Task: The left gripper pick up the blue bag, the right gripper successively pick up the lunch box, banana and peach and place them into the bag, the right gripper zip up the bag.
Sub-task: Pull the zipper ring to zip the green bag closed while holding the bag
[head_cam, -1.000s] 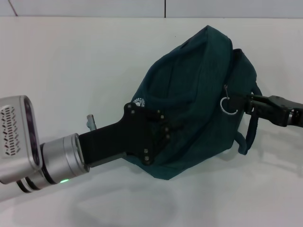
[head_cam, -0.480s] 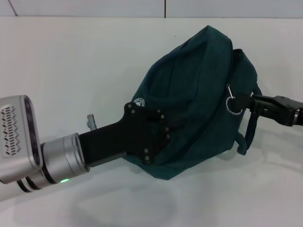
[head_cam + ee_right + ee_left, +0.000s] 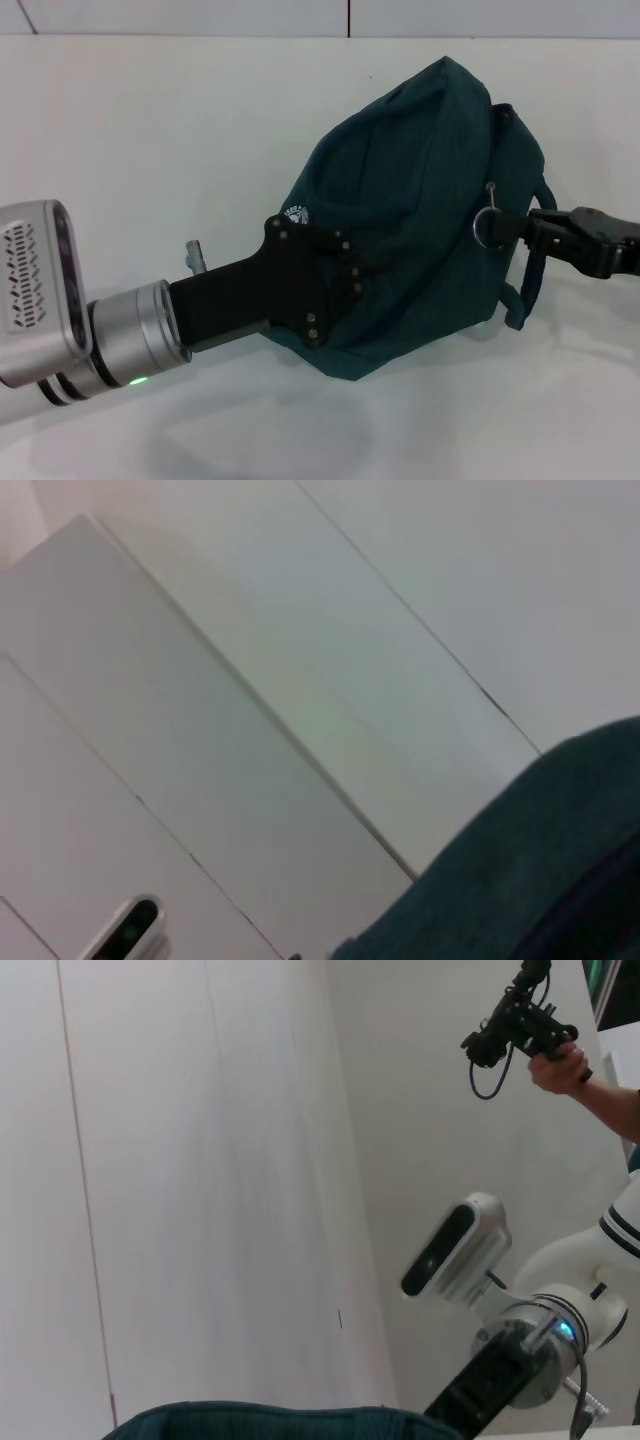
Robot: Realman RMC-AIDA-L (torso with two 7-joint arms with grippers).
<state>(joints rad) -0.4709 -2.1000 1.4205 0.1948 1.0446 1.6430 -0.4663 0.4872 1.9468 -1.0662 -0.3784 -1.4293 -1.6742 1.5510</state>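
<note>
The blue bag [image 3: 430,190] stands bulging in the middle-right of the head view, white logo [image 3: 295,213] facing my left side. My left gripper [image 3: 335,280], silver wrist with green light, is shut on the bag's lower near side. My right gripper [image 3: 508,228] reaches in from the right, closing on the metal zipper ring pull [image 3: 484,224] on the bag's right side. Bag fabric also shows in the left wrist view [image 3: 280,1422] and the right wrist view [image 3: 540,880]. The lunch box, banana and peach are out of view.
A small grey part sticks out from the far side of my left arm. In the left wrist view a person's hand [image 3: 560,1065] holds a black device high up, above my right arm [image 3: 500,1380].
My right gripper has shifted slightly rightward and lower with the ring pull, which has turned more edge-on. The left gripper and bag have barely moved.
</note>
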